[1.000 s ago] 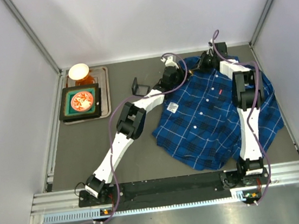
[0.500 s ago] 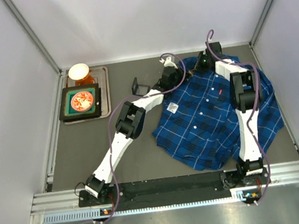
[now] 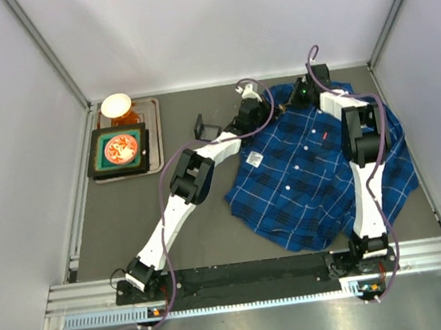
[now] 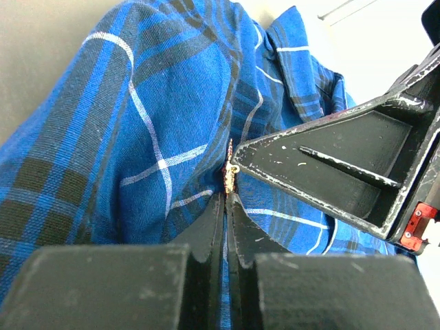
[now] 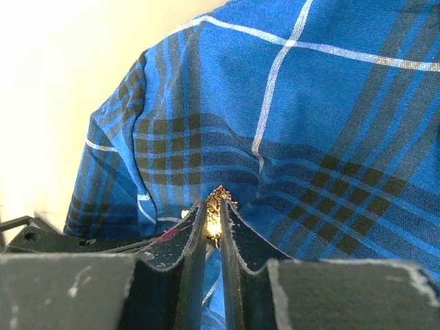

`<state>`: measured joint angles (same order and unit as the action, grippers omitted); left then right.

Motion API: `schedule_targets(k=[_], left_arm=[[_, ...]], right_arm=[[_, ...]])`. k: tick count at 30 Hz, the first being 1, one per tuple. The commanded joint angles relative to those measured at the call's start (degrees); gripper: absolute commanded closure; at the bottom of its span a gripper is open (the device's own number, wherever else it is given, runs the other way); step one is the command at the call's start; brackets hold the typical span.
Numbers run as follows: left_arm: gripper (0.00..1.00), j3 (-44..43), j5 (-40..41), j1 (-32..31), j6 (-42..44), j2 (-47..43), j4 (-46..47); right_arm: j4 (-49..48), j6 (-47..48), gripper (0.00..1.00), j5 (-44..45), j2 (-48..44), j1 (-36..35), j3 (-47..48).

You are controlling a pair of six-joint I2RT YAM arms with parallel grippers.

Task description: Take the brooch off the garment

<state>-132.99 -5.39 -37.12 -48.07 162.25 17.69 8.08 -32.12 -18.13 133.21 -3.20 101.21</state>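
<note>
The garment (image 3: 319, 177), a dark-blue plaid shirt, lies spread at the right middle of the table. Both grippers meet at its collar at the far edge. The brooch (image 5: 220, 198) shows as a small golden glint with a hint of red. My right gripper (image 5: 213, 210) is shut on it, in the top view (image 3: 288, 99) just right of the left one. My left gripper (image 4: 227, 198) is shut on a fold of the garment (image 4: 158, 124) right under the brooch (image 4: 229, 175), and sits at the collar's left in the top view (image 3: 270, 108). The right gripper's finger (image 4: 330, 172) lies beside it.
A metal tray (image 3: 152, 133) at the back left holds a green-rimmed dish (image 3: 121, 149) and a white bowl (image 3: 117, 105). A small black frame (image 3: 206, 128) stands left of the collar. A white label (image 3: 256, 158) lies on the shirt. Walls close in on three sides.
The right wrist has shifted slightly to the right at the collar. The left arm and the shirt have barely moved.
</note>
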Motion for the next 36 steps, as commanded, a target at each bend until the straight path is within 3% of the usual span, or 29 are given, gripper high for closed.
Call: schedule_targets(k=[1,6,11,21,36], left_arm=[[1.00,0.54,-1.38,-0.32,0.79,-4.49,0.06],[1.00,0.45,-1.99,-0.32,0.88,-4.49,0.24],[1.00,0.45,-2.43,-0.32,2.19,-4.49,0.41],[1.00,-0.52,-2.61,-0.23,2.37,-3.70,0.24],[1.00,-0.96,-3.31,-0.23,3.78,-3.79,-0.29]], right_arm=[[-3.94,0.39,0.87,0.55,-5.15,0.30,-2.59],[-4.03,1.36,0.83,1.16,-4.97,0.30,-1.98],[-4.30,-0.66,0.73,-0.67,-5.15,1.53,-1.01],[-7.63,-4.88,0.84,-3.75,-7.35,2.50,-7.25],[-8.96,-6.38,0.89,-6.83,-2.87,2.41,-5.23]])
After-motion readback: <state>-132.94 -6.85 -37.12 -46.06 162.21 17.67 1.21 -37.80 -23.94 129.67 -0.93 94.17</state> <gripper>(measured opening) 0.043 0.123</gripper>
